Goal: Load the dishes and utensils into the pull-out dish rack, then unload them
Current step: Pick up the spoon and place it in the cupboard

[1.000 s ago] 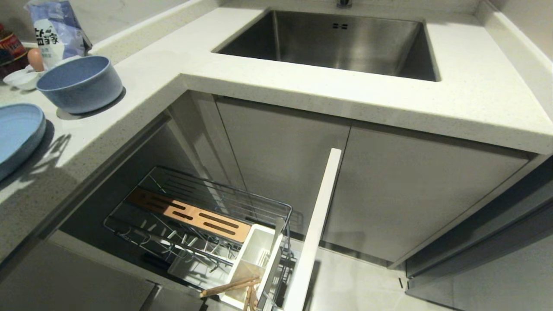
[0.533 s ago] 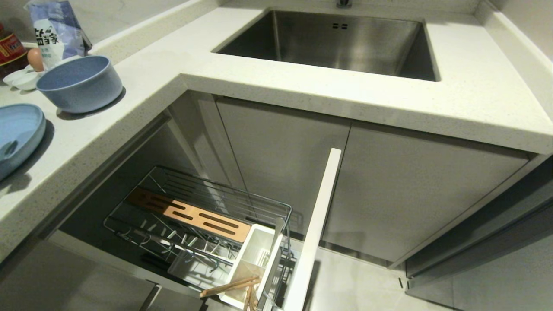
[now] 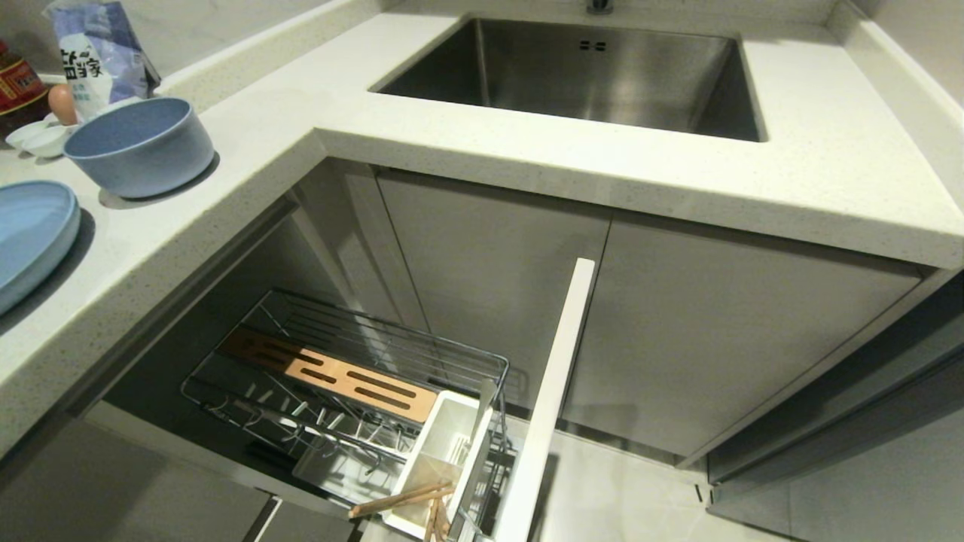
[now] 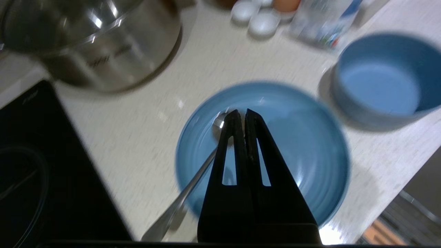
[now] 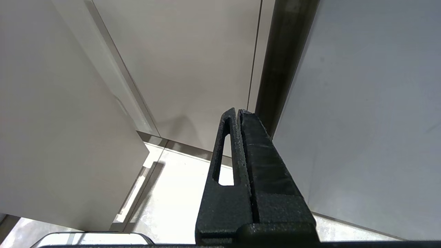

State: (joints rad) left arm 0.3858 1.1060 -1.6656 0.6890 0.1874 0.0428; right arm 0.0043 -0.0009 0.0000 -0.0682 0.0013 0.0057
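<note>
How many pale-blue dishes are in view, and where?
2. The plate lies on the counter with the spoon across it; the bowl stands beside it, apart. None shows in the rack.

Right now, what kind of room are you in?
Most likely a home kitchen. There's a steel sink set into a pale counter, a pull-out dish rack under it, and a blue bowl and plate on the counter.

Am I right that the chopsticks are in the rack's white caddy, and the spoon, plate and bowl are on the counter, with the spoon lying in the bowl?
Not quite. The spoon lies in the plate, not the bowl, which is empty, as the left wrist view shows. The chopsticks are in the caddy.
</note>
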